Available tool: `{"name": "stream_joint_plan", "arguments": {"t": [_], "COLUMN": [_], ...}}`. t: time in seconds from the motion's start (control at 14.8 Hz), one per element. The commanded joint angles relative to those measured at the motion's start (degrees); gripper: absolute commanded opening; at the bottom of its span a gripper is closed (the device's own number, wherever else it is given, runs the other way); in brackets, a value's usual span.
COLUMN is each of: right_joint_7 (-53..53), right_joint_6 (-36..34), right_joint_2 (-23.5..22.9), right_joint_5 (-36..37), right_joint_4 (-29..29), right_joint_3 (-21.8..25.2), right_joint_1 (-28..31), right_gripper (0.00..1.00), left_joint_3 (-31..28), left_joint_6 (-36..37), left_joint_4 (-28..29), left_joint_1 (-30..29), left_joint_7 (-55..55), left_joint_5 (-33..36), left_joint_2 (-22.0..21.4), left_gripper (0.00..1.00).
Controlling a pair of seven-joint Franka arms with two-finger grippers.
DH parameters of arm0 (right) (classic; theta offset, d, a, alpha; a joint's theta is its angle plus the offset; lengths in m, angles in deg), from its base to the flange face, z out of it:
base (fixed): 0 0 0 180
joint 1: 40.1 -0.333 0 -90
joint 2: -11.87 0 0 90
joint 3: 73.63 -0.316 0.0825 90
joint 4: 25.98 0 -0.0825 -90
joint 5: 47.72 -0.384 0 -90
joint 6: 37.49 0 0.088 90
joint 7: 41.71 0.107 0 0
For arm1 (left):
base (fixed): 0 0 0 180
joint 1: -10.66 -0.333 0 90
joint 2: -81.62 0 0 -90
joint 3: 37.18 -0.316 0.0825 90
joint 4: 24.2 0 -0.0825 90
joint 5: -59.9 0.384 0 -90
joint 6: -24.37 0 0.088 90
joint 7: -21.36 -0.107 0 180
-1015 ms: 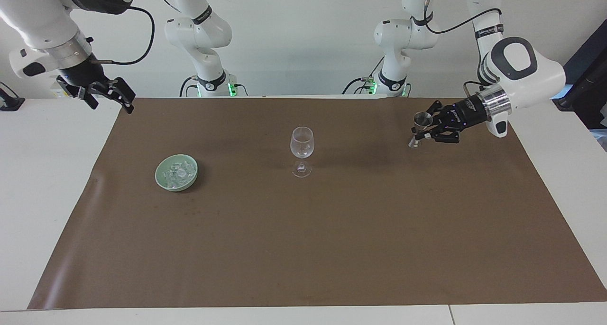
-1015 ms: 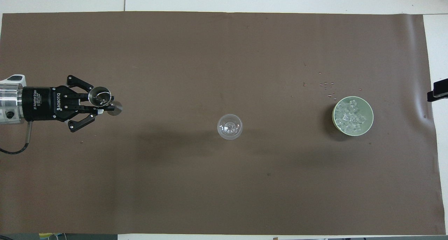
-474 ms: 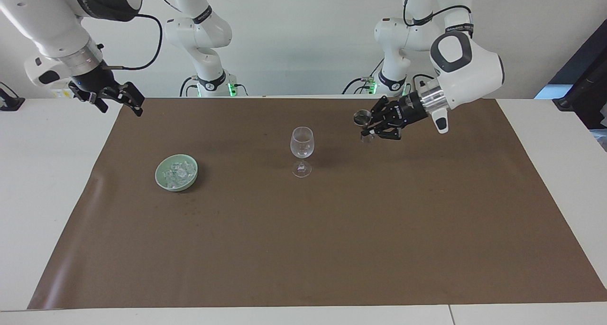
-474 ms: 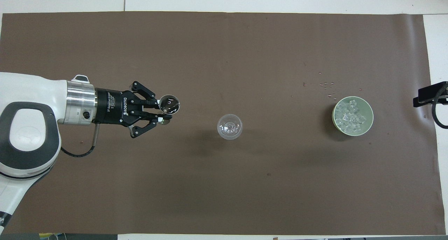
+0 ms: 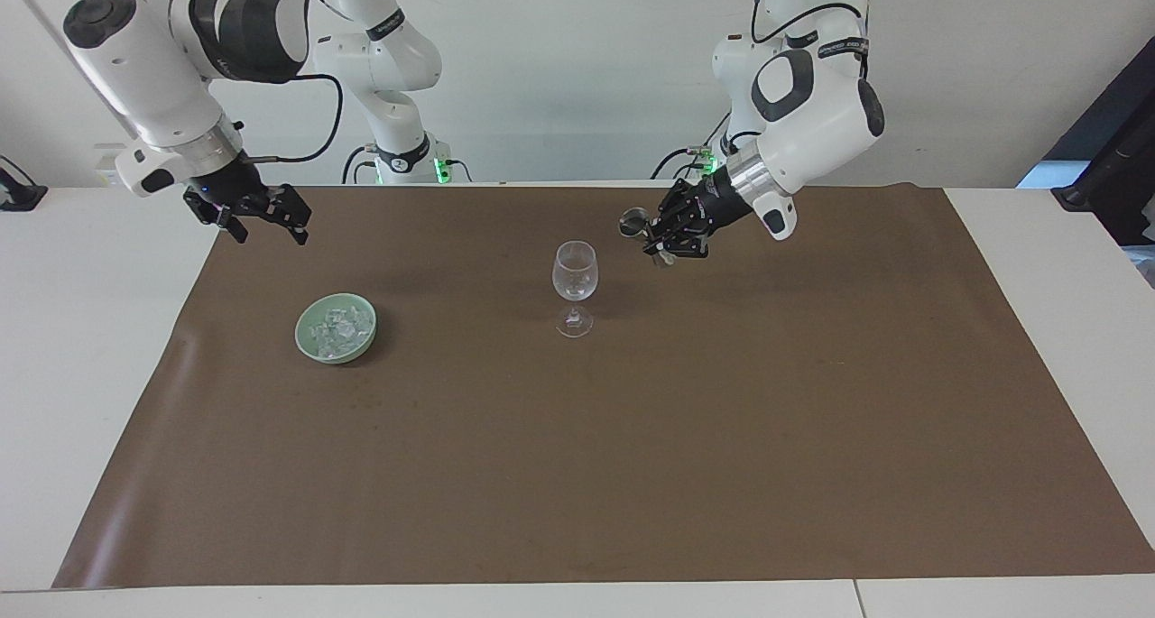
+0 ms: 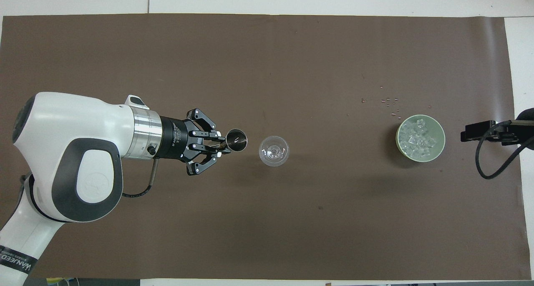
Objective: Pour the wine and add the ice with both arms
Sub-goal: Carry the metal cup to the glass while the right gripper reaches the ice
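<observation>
A clear wine glass [image 5: 574, 275] [image 6: 273, 150] stands upright at the middle of the brown mat. My left gripper [image 5: 663, 239] [image 6: 221, 143] is shut on a small metal measuring cup [image 5: 634, 224] [image 6: 236, 139], held tilted in the air just beside the glass's rim, toward the left arm's end. Any wine is hidden; I cannot see what the cup holds. The ice [image 5: 341, 327] [image 6: 418, 139] lies heaped in a pale green bowl [image 5: 302, 334] [image 6: 399, 138] toward the right arm's end. My right gripper [image 5: 266, 228] [image 6: 475, 133] hangs open and holds nothing, over the mat's edge near the bowl.
The brown mat [image 5: 577, 474] covers most of the white table [image 5: 90, 347]. Several tiny specks [image 6: 388, 100] lie on the mat a little farther from the robots than the bowl. A black cable [image 6: 496, 160] trails from the right gripper.
The left arm has swung from its end of the table to the glass, carrying the metal cup. The right gripper has moved in over the mat toward the bowl.
</observation>
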Motion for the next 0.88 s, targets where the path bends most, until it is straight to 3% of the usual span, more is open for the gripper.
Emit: {"name": "stream_joint_plan", "arguments": {"t": [0.0, 0.27, 0.81], "right_joint_7": [-5.6, -9.8, -12.8], "right_joint_6": [4.7, 11.2, 22.3], "right_joint_2": [0.2, -3.9, -8.0], "right_joint_5": [-1.2, -2.6, -3.4], "right_joint_4": [4.5, 7.2, 11.0], "right_joint_3": [-0.1, -0.1, -0.1], "right_joint_1": [0.3, 0.3, -1.8], "right_gripper": [1.0, 1.0, 1.0], "left_joint_3": [2.3, 3.2, 3.4], "left_joint_6": [-4.8, -7.5, -6.6], "left_joint_4": [-0.1, -2.9, -3.4], "left_joint_1": [0.5, 2.1, 7.8], "left_joint_7": [5.9, 15.7, 19.4], "left_joint_5": [4.7, 14.9, 27.0], "left_joint_2": [-0.3, 1.7, 3.1], "left_gripper": [0.0, 0.0, 0.0]}}
